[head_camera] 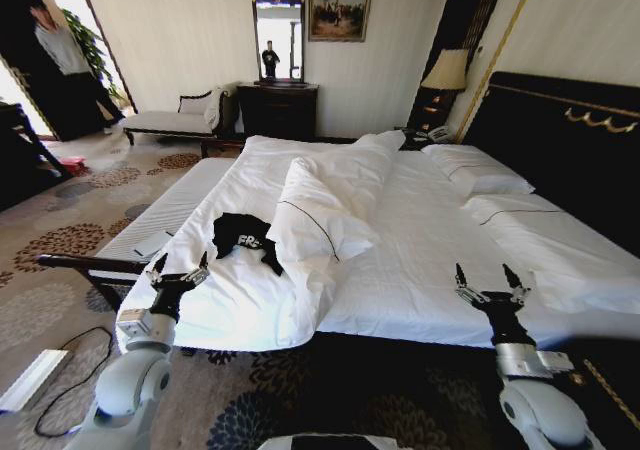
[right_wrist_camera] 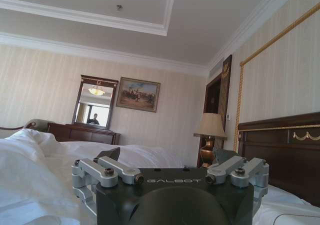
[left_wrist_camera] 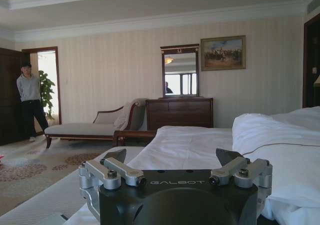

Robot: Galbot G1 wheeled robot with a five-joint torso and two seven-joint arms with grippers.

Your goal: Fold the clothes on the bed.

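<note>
Though crumpled, black T-shirt [head_camera: 243, 235]

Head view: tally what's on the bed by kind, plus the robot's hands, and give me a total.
Black T-shirt: 1
White duvet: 1
White pillows: 2
Open hands, left hand and right hand: 2
Total: 6

T-shirt [head_camera: 246, 236] on bed [head_camera: 420, 250], near-left part, just left of folded duvet [head_camera: 325, 205] | pillows [head_camera: 478, 170] far right by headboard [head_camera: 575, 140] | left gripper [head_camera: 178, 266] near-left edge | right gripper [head_camera: 490, 280] near-right
</note>
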